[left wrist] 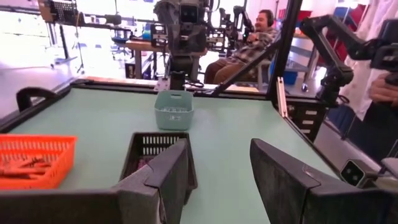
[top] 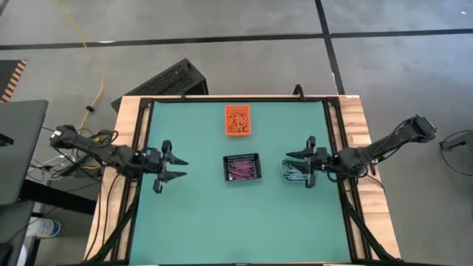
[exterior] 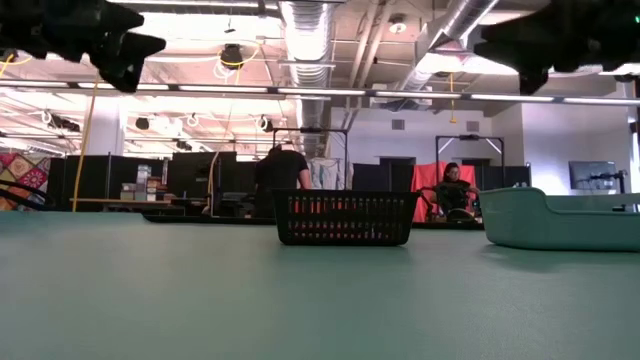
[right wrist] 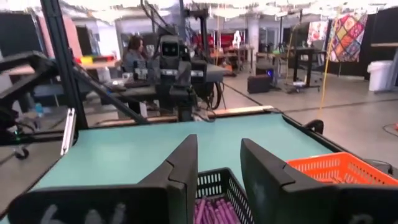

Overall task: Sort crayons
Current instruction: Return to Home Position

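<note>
Now the left gripper (top: 182, 168), centre-left, and right gripper (top: 291, 165), over the teal bin (top: 290, 177) centre-right, hang spread, empty. Crayons (top: 237, 122) lie in the bins (top: 242, 157); a low retreat could clip that bin.

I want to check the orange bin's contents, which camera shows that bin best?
The high view: the orange bin shows whole from above, crayons inside. Both wrist views catch only part of it at an angle; the low view does not show it clearly.
</note>
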{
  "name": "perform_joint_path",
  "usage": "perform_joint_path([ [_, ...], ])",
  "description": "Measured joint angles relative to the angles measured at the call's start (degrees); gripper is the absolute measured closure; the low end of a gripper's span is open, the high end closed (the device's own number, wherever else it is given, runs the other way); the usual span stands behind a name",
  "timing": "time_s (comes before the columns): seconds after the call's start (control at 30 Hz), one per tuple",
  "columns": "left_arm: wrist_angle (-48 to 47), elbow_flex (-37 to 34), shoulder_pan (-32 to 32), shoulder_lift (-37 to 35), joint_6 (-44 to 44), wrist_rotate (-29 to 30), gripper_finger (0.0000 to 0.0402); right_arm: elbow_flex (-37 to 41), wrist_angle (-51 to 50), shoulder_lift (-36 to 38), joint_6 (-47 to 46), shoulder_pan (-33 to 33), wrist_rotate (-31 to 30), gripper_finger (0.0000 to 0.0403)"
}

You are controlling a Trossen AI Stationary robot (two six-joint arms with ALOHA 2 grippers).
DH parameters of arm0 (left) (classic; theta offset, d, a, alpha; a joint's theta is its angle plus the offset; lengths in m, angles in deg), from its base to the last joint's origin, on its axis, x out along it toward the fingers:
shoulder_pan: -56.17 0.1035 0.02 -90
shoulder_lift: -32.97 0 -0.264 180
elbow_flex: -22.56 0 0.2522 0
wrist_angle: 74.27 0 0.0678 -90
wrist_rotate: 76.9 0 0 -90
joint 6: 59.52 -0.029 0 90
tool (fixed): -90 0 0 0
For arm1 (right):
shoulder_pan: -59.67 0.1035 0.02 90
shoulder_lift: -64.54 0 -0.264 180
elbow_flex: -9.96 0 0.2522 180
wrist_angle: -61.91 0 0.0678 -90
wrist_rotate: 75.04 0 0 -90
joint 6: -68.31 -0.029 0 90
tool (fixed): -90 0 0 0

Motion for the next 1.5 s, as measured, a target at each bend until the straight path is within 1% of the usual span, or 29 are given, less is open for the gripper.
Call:
perform_joint_path([
  [0.07,0.1,-1.1,0.0,-1.1,0.9,-0.1,0.0239,2.5,4.0,0.3,0.4,0.2,0.3,0.0287],
  [0.1,0.2,-1.7,0.0,-1.5,1.1,-0.2,0.0239,3.8,6.2,0.3,1.0,0.3,1.4,0.0287],
  [0.13,0.2,-2.3,0.0,-1.9,1.2,-0.2,0.0239,5.1,8.7,0.2,1.9,0.0,3.5,0.0287],
  [0.23,0.5,-3.9,0.0,-3.1,1.4,-0.1,0.0239,8.9,16.0,-0.1,3.4,-2.2,12.7,0.0287],
  [0.27,0.9,-4.4,0.0,-3.4,1.5,-0.1,0.0239,10.0,18.2,0.0,3.4,-3.3,14.7,0.0287],
  [0.33,2.5,-5.7,0.0,-3.8,1.5,-0.1,0.0239,10.5,18.4,0.3,2.8,-5.8,15.9,0.0287],
  [0.43,6.4,-8.0,0.0,-4.4,1.6,0.0,0.0239,10.5,14.1,2.6,2.7,-9.5,16.6,0.0287],
  [0.53,7.7,-9.5,0.0,-4.5,1.6,0.0,0.0239,10.5,8.4,5.2,0.6,-13.3,17.3,0.0287],
  [0.63,7.8,-10.7,0.0,-4.9,1.6,0.0,0.0239,10.5,1.6,9.0,-1.6,-16.5,20.9,0.0287],
  [0.73,7.8,-10.9,0.0,-5.7,1.7,0.1,0.0239,10.5,-5.8,13.4,-2.9,-18.7,22.8,0.0287],
  [0.83,7.8,-10.9,0.0,-7.0,1.5,0.0,0.0239,10.6,-11.9,18.0,-1.3,-19.9,22.8,0.0287],
  [1.07,7.5,-11.0,0.0,-8.1,0.0,3.2,0.0239,10.6,-22.9,27.1,2.1,-19.7,22.8,0.0287],
  [1.17,8.1,-11.0,0.0,-8.1,-1.0,4.4,0.0239,10.6,-25.8,29.8,5.6,-19.0,22.6,0.0287],
  [1.27,9.4,-11.0,0.0,-8.1,-1.4,5.3,0.0239,10.6,-26.0,31.7,7.4,-19.2,22.4,0.0287],
  [1.5,9.7,-11.0,0.0,-8.1,0.0,5.4,0.0239,10.6,-26.2,32.8,12.0,-19.1,22.4,0.0287],
])
